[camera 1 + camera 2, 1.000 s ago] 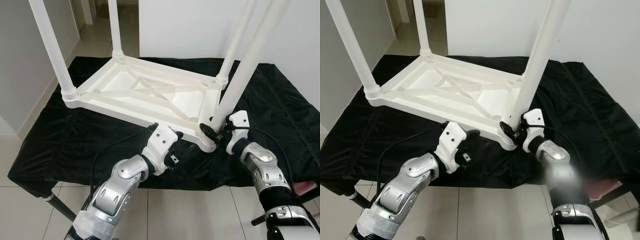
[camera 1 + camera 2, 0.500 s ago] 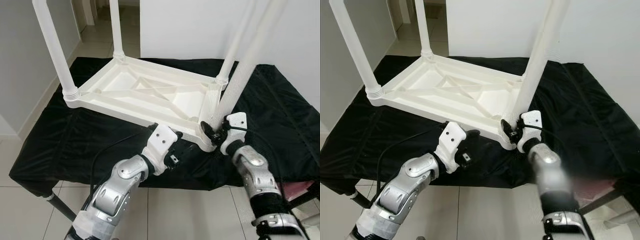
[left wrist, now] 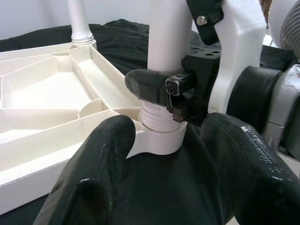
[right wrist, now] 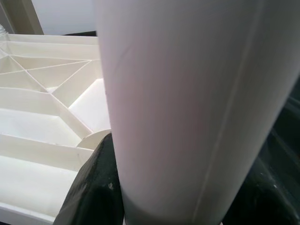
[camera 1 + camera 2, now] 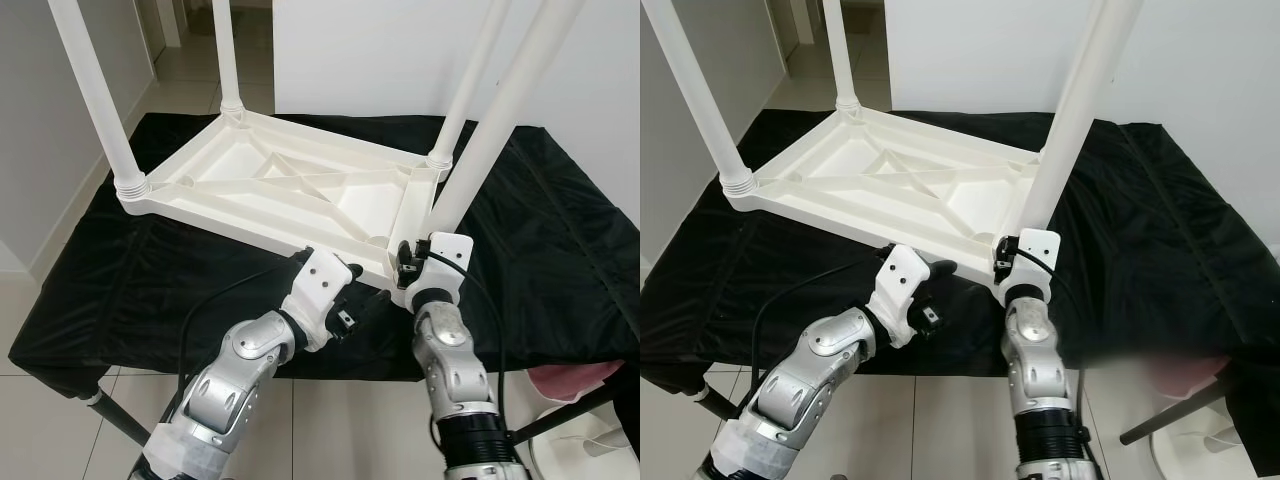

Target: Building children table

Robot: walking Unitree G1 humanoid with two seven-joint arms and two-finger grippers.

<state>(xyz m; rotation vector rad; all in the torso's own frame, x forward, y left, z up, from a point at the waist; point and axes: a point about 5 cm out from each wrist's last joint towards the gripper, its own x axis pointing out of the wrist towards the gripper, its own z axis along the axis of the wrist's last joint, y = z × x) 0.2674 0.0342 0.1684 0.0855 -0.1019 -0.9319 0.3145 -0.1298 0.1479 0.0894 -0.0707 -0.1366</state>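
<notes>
A white plastic children's table (image 5: 290,190) lies upside down on a black cloth (image 5: 110,270), its legs pointing up. My right gripper (image 5: 405,255) is shut on the base of the near right leg (image 5: 490,140), just above the threaded corner socket (image 3: 157,129). In the right wrist view the leg (image 4: 187,108) sits against a black finger (image 4: 96,187). My left gripper (image 5: 370,300) stands open just in front of that corner, its two fingers (image 3: 93,173) spread wide on either side of the socket without touching it.
The other three legs (image 5: 95,100) stand upright in their corners. The black cloth covers a low stand with a dark leg (image 5: 120,420) over tiled floor. White walls rise behind. A pink thing (image 5: 580,378) lies under the cloth's right edge.
My right forearm has swung left and now stands under its gripper, with the wrist turned around the leg. The grip on the leg holds. The left arm has hardly moved.
</notes>
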